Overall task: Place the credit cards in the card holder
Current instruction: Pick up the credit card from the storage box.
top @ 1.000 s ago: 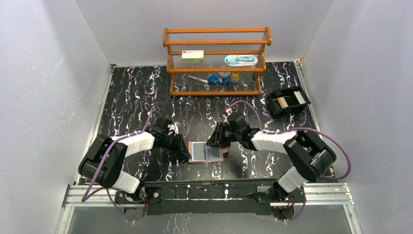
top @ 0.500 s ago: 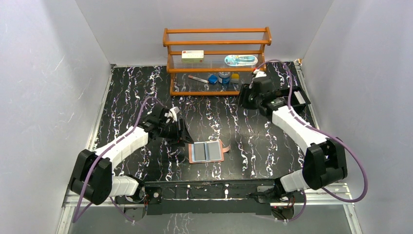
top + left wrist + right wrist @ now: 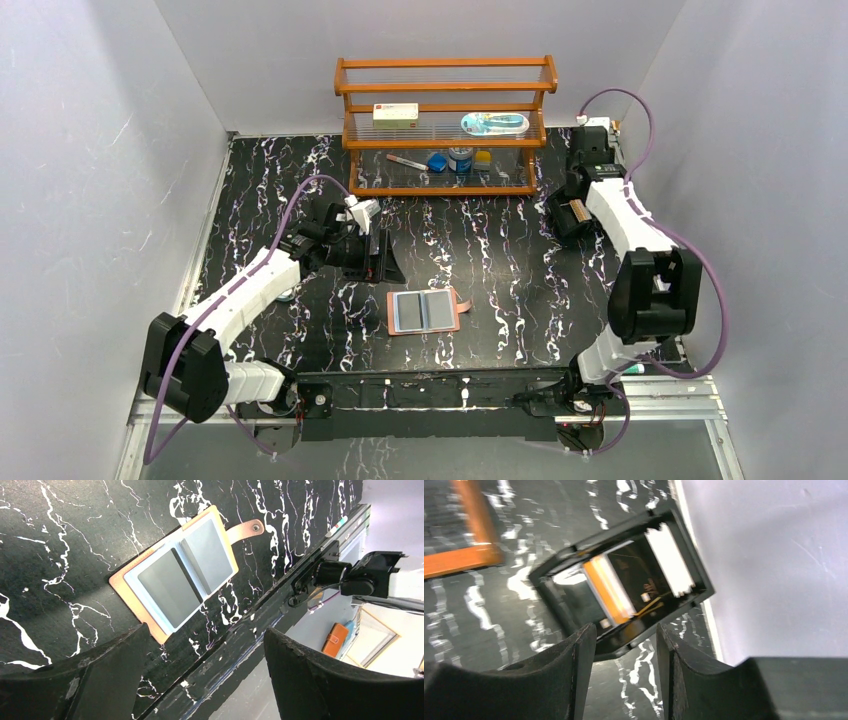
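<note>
Left gripper [image 3: 205, 647] gaping wide, right gripper [image 3: 624, 642] jaws partly apart, seemingly empty

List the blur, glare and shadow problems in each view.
Right wrist view: soft and smeared; the black tray and the cards lack crisp edges. Left wrist view: sharp on the card holder, whose sleeves show a dull grey sheen. Top view: even light and sharp, with no harsh shadows or glare on the table.

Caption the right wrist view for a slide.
Open right end effector poised over the tray of cards.
</note>
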